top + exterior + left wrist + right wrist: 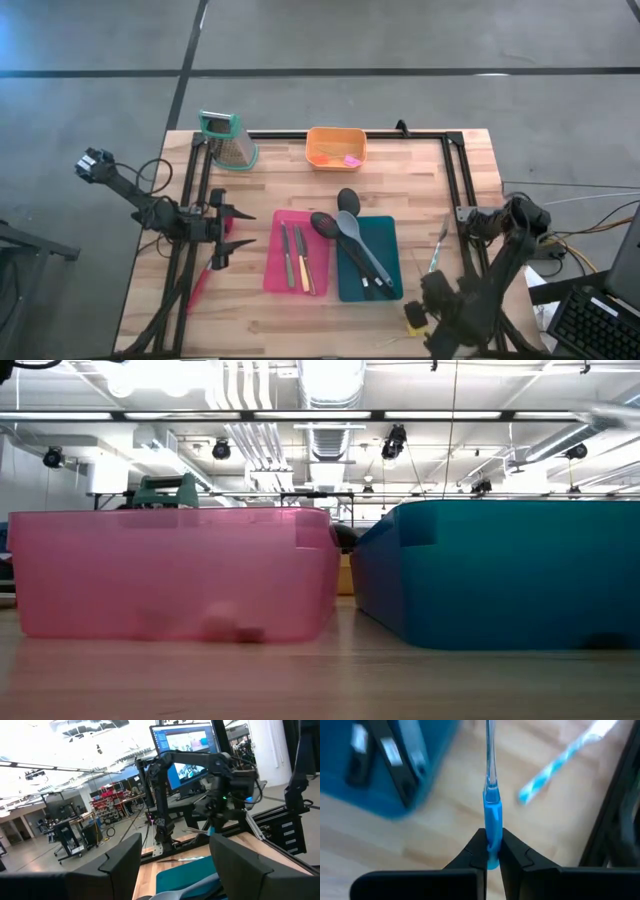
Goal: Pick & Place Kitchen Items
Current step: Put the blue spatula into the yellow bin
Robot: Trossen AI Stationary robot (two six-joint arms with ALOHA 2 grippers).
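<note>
On my right wrist camera, the right gripper [490,851] was pinched shut on the blue end of a small kitchen tool, the fingers [470,855] pressed against it from both sides and the clear shaft running straight out ahead over the wooden table [450,815]. A second piece, striped blue and white [555,760], lay on the wood just past it (too blurred for me to say what it was). From above, that gripper [437,285] sat at the near right of the table, just beside the teal tray [390,235].

The teal tray held the long spoons: a grey spoon [362,248] and a black spoon [345,250] lay along it, their bowls sticking out over its far rim, and another black spoon [348,199] lay with its handle in the tray. Just beside it was the pink tray [275,250], with three slim knives [295,258] lying lengthwise inside.

The left gripper [222,230] hung over the table's left side near the pink tray, its fingers [120,865] spread apart.

Farther back stood the orange bin [335,147] with a small pink piece [351,160] in it, and the grater [228,139] at the far left.
</note>
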